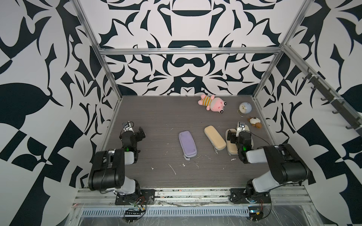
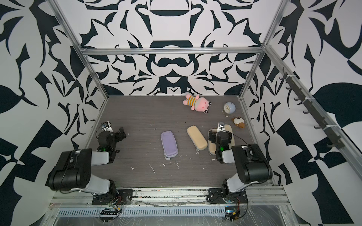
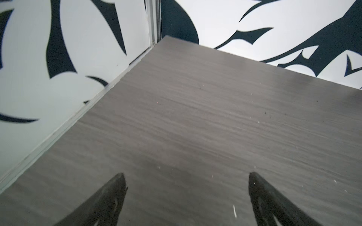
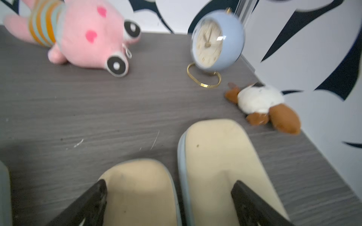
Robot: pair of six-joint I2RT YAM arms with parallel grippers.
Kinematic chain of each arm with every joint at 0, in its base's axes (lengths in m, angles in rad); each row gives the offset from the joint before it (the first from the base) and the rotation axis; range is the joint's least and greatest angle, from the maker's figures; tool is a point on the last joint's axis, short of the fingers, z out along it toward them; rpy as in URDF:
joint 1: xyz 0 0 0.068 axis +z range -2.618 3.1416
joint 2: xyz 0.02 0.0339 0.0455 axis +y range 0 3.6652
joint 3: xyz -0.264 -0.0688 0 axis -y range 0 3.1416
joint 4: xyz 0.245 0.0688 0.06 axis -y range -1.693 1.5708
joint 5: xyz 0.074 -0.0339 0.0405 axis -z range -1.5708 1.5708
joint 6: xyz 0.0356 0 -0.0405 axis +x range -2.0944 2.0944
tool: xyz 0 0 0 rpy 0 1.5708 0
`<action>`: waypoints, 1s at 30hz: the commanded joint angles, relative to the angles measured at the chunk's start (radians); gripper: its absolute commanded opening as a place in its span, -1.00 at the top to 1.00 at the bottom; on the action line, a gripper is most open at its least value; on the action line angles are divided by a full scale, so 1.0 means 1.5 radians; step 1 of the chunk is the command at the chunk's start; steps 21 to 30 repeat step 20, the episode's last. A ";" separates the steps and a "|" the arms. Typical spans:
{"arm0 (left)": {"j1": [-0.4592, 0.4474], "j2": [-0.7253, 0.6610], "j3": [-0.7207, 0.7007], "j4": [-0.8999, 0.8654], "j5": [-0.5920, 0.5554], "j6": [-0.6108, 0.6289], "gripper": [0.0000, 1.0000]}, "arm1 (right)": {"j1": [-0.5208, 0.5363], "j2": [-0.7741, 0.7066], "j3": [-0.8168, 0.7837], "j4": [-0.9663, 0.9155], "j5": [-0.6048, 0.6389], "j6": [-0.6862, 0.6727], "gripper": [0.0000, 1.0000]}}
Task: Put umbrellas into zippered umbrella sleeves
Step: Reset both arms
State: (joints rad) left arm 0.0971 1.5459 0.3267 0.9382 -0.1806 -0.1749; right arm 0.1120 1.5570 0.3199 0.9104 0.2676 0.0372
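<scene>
Right wrist view: your right gripper [image 4: 169, 187] has its jaws spread wide with nothing between them. One fingertip sits over the right beige sleeve [image 4: 141, 191], the other over the far-right beige sleeve [image 4: 221, 160]. You can't tell whether either tip touches the shell. Those two cases lie side by side, nearly touching, long axes running near to far, and the far-right one reaches further back. Both look closed, with a pale blue-grey zip band along the edge, so contents are hidden. Shells read as plain fabric with a few dark specks.

Beyond them you get the pink plush [image 4: 84, 37] in a striped top, lying down at the far side. The blue clock [image 4: 217, 41] stands on a gold wire stand to its right. The small brown-and-white plush [image 4: 262, 105] lies by the right wall. The clock dial carries numerals, too blurred to read.

In both top views the centre beige sleeve [image 1: 214, 137] lies closed just left of that pair, angled. The lavender sleeve [image 1: 187, 143] lies closed further left, mid-table [image 1: 156, 117], grey tab at its near end. The right gripper [image 2: 212, 136] hangs over the right beige sleeve.

Left wrist view: your left gripper [image 3: 187, 180] has jaws wide apart and holds nothing. It is over bare wood-grain table near the left wall, well apart from every sleeve [image 1: 140, 134].
</scene>
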 commanded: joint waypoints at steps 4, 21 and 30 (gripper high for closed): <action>0.000 0.006 -0.015 0.071 -0.023 -0.004 -0.99 | 0.001 -0.007 0.011 0.019 0.044 -0.005 -1.00; -0.008 -0.004 0.018 -0.005 -0.014 0.009 -0.99 | 0.009 -0.004 0.019 0.011 0.003 -0.032 -1.00; -0.008 -0.004 0.018 -0.005 -0.014 0.009 -0.99 | 0.009 -0.004 0.019 0.011 0.003 -0.032 -1.00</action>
